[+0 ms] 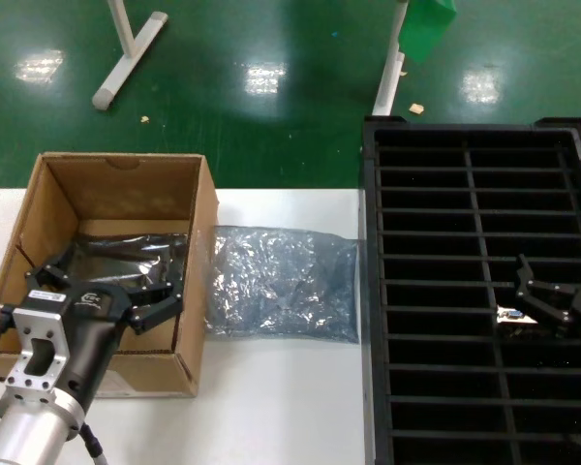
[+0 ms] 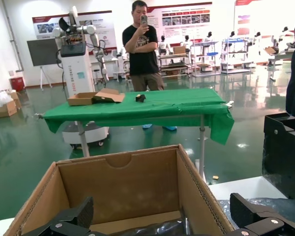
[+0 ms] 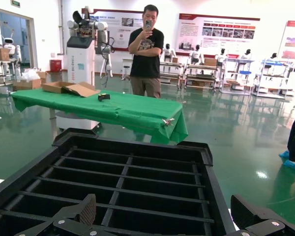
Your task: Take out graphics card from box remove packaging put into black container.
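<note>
The brown cardboard box stands open at the table's left, with a smooth dark-grey bag lying inside it. My left gripper hovers open over the box, holding nothing; in the left wrist view its fingers straddle the box's right wall. The crinkled silver packaging lies flat on the table beside the box. The black container fills the right side. My right gripper is open above its slots. A small pale glint sits in a slot by it; I cannot tell whether it is the graphics card.
Bare white table lies in front of the packaging and between the box and the container. Beyond the table's far edge are green floor and white stand legs. A green-covered table and a standing person are far behind.
</note>
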You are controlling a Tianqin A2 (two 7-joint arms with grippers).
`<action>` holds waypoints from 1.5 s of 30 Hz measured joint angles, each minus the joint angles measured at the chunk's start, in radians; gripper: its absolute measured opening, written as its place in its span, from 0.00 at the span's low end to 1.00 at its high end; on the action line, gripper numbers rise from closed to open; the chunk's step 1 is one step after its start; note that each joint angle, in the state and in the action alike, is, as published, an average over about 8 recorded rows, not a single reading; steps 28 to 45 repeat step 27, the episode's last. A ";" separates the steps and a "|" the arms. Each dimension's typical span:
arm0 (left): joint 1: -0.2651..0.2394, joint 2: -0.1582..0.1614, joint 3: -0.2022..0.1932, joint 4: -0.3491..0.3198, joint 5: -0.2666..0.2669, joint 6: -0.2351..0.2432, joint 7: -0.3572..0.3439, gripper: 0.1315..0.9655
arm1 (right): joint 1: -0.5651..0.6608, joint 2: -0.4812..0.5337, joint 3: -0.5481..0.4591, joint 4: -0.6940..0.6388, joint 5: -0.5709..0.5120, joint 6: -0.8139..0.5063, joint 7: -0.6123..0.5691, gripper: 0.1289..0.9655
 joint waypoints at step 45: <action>0.016 0.010 -0.015 -0.017 0.012 -0.029 -0.024 1.00 | -0.004 -0.006 -0.002 -0.008 0.017 0.015 -0.011 1.00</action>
